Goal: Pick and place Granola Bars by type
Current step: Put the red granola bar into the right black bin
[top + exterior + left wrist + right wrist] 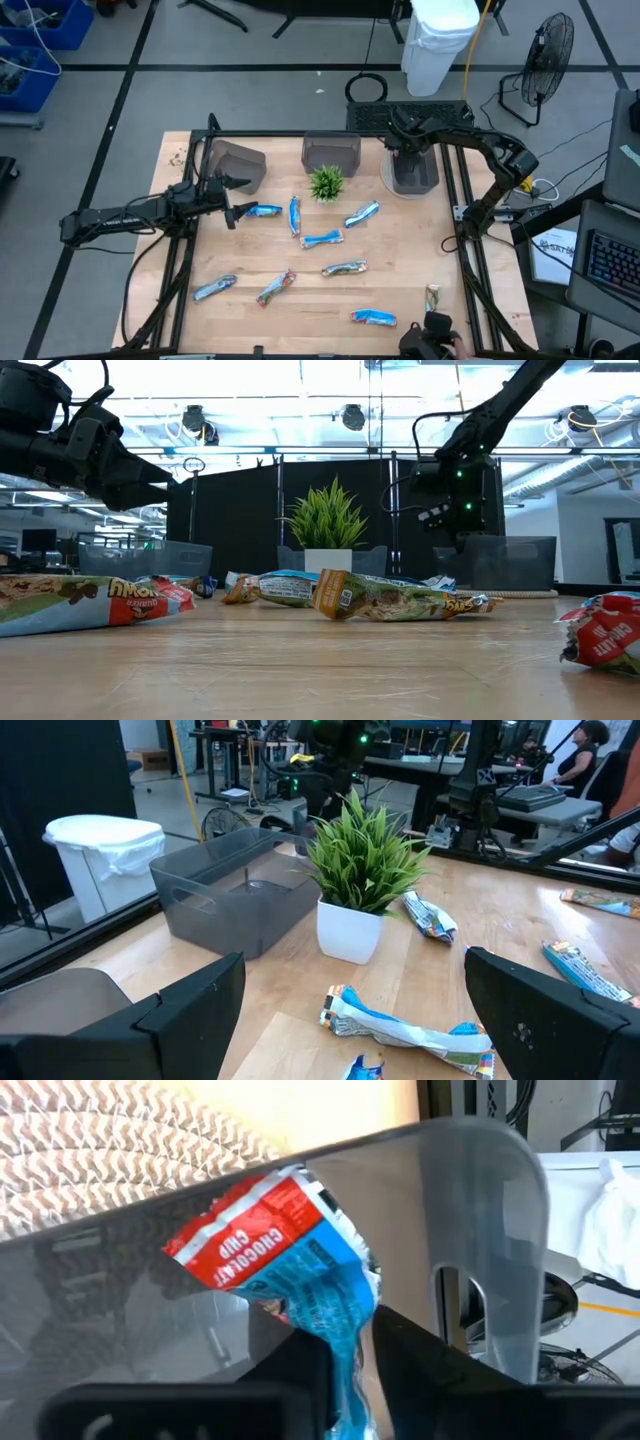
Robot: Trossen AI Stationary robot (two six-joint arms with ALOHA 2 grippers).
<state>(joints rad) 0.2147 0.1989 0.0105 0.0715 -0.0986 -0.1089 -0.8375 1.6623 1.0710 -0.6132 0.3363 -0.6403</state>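
Note:
Several granola bars lie flat on the wooden table, among them blue-and-white ones (262,211) (322,239) (373,317) and tan ones (344,268) (275,288). My right gripper (410,150) hangs over the far-right grey bin (415,172), slanting down. It is shut on a blue-and-red bar (280,1270), which shows inside the bin's clear wall (480,1230). My left gripper (232,200) waits open at the table's left, roughly level, above a twisted blue bar (410,1030). My right gripper pinches the blue end (345,1345) of the bar between its two fingers (295,1375), coming slanting from above. The bar's red end (240,1245) sticks out beyond the fingertips inside the bin. Whether that end rests on the bin's floor, I cannot tell.
Two more grey bins (238,165) (331,152) stand along the far edge, and a small potted green plant (326,183) stands in front of the middle one. A round woven mat (388,175) lies under the right bin. A person's hand (462,345) shows at the near right edge.

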